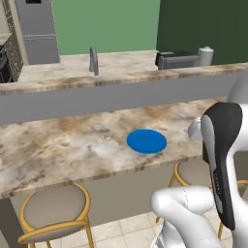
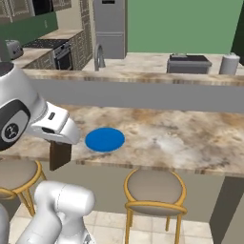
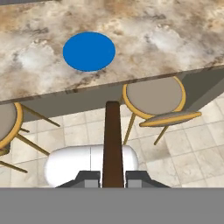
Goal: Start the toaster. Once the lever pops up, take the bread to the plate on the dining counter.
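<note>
The thin dark brown rectangular slice of bread [image 3: 112,140] stands edge-on, clenched between the jaws, short of the desk's near edge. Beyond the jaws, the flat round bright blue plate [image 3: 89,51] lies on the long beige-brown marbled stone desk [image 3: 166,35], with round cushioned stools [image 3: 153,97] tucked below.

A rendered home kitchen is shown. A marbled dining counter [image 1: 63,150] is lined with round stools [image 2: 155,188] on a tiled floor [image 3: 183,153]. Behind its ledge, a worktop with a faucet [image 1: 93,60] and toaster [image 1: 177,60] is backed by a steel refrigerator [image 2: 109,28], an oven [image 2: 63,56] and green walls [image 1: 104,24].
</note>
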Available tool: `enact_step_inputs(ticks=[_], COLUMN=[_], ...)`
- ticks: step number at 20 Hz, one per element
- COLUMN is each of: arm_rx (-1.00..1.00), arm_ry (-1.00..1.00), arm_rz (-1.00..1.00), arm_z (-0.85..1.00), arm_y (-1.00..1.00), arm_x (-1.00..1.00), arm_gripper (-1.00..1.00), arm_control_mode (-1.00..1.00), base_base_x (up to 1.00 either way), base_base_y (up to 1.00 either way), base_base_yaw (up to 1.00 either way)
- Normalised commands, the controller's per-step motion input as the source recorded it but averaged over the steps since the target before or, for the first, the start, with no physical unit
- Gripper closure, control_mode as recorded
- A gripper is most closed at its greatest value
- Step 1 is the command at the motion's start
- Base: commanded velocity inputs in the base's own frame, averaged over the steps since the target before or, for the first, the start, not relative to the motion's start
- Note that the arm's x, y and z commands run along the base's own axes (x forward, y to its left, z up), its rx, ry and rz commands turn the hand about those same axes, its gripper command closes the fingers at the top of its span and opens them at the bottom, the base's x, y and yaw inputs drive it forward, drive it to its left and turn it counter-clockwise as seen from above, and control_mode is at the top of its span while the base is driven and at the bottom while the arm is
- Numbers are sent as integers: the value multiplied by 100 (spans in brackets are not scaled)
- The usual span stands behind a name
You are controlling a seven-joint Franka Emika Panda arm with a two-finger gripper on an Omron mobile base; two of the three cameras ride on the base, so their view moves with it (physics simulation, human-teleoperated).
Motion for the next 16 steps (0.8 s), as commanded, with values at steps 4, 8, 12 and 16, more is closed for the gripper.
enact_step_inputs(ticks=[4, 8, 12, 16], arm_rx=[0, 0, 0, 3], arm_ry=[0, 0, 0, 0], arm_rz=[0, 0, 1, 15], arm_z=[0, 0, -27, -57], arm_y=[0, 0, 1, 0], arm_x=[0, 0, 74, 100], arm_gripper=[100, 100, 100, 100], arm_control_mode=[100, 100, -100, -100], base_base_x=[76, 76, 22, 0], base_base_y=[25, 14, 2, 0], base_base_yaw=[-6, -3, 0, 0])
